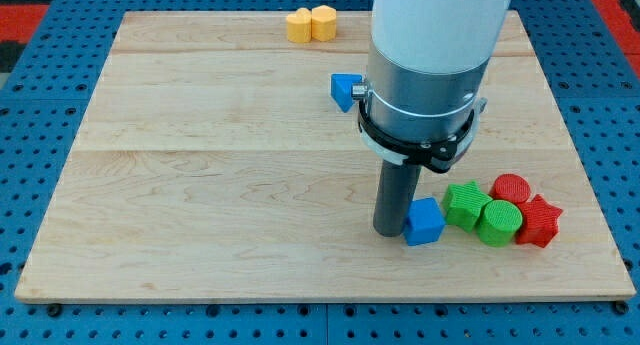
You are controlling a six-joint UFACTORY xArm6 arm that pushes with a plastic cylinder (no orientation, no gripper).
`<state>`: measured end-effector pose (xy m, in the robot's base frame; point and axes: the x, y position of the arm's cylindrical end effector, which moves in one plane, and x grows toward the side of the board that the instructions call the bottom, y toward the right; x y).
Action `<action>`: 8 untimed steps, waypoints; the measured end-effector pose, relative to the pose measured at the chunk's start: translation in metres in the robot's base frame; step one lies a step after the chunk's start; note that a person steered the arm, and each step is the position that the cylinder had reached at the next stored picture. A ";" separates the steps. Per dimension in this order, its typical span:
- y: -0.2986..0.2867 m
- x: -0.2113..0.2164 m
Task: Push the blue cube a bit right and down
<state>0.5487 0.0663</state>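
The wooden board (200,185) filled most of the frame, lying on a blue pegboard (40,45). The arm (430,65) came down from the upper centre-right, ending in a dark rod with no fingers to open or close and nothing held. My tip (390,231) rested at lower centre-right, touching the left side of the blue cube (425,222), which sat in the lower right of the board. That placement suited a push to the right; a downward part would probably need contact from higher up. Just right of the cube stood a cluster: two green blocks (482,213), a red cylinder (511,188) and a red star (539,221), which looked likely to get in the way. Another blue block (346,89) sat partly hidden behind the arm at upper centre. Two yellow blocks (311,24) touched at the top edge.
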 end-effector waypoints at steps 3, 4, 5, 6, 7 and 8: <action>-0.013 -0.032; 0.002 -0.023; 0.008 -0.010; 0.013 -0.008; 0.025 -0.003; 0.037 0.002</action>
<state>0.5503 0.1036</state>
